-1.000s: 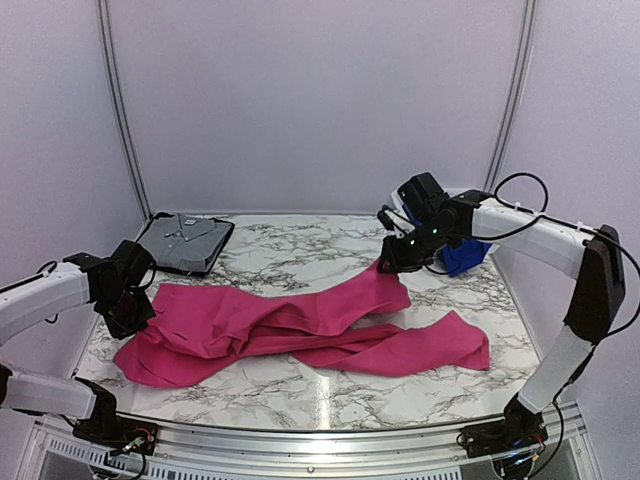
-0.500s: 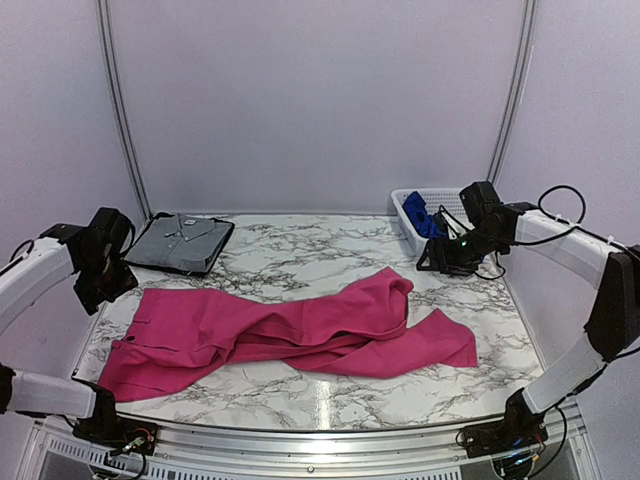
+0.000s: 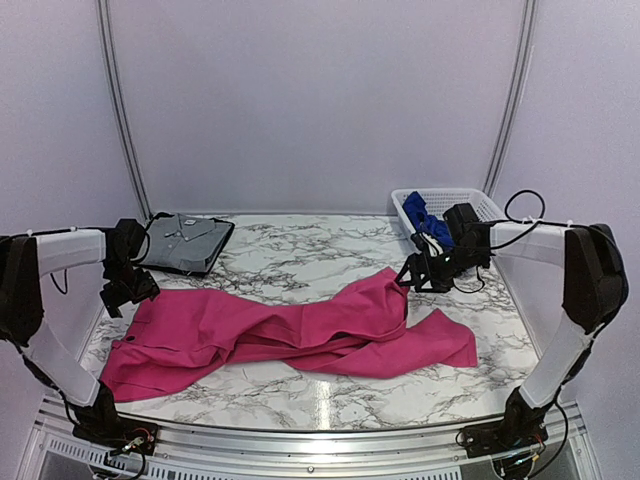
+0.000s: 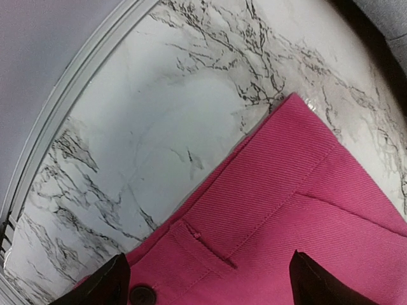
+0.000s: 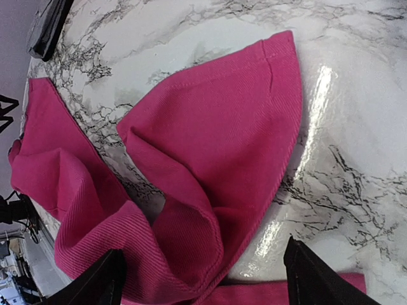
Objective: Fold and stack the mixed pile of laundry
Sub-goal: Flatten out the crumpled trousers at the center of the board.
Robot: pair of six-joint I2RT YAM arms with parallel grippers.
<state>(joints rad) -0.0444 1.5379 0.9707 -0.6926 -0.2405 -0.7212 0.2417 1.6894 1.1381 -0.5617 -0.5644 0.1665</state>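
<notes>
Left gripper (image 4: pixel 213 289) first: fingers spread wide, nothing between them, hovering just above the waistband corner of the pink trousers (image 4: pixel 286 216). You can see a button and a pocket slit right under it. Right gripper (image 5: pixel 206 276) is the same deal, jaws wide apart and empty, sitting over the hem end of one leg at the far right, where the cloth curls over itself in a soft roll.

Zooming out in the overhead view, the left gripper (image 3: pixel 130 288) and the right gripper (image 3: pixel 412 274) sit at opposite ends of the pink trousers (image 3: pixel 300 325), which lie stretched nearly the whole width of the marble table (image 3: pixel 300 250). Not flat though: the two legs cross and bunch up through the middle. The blue garment (image 3: pixel 425 220) is heaped in the white basket (image 3: pixel 470 197) at the back right, so it isn't even on the table yet. Back left there's a folded grey shirt (image 3: pixel 185 238) on a dark tray (image 3: pixel 190 268).

My read: this is the lay-it-out step on a later garment, with no folding done on it yet. Next move probably needs a fresh pinch on the leg hems to untwist and line up the legs before any fold. The thick ribbed fabric looks like it'll hold those wrinkles, so smooth it first.
</notes>
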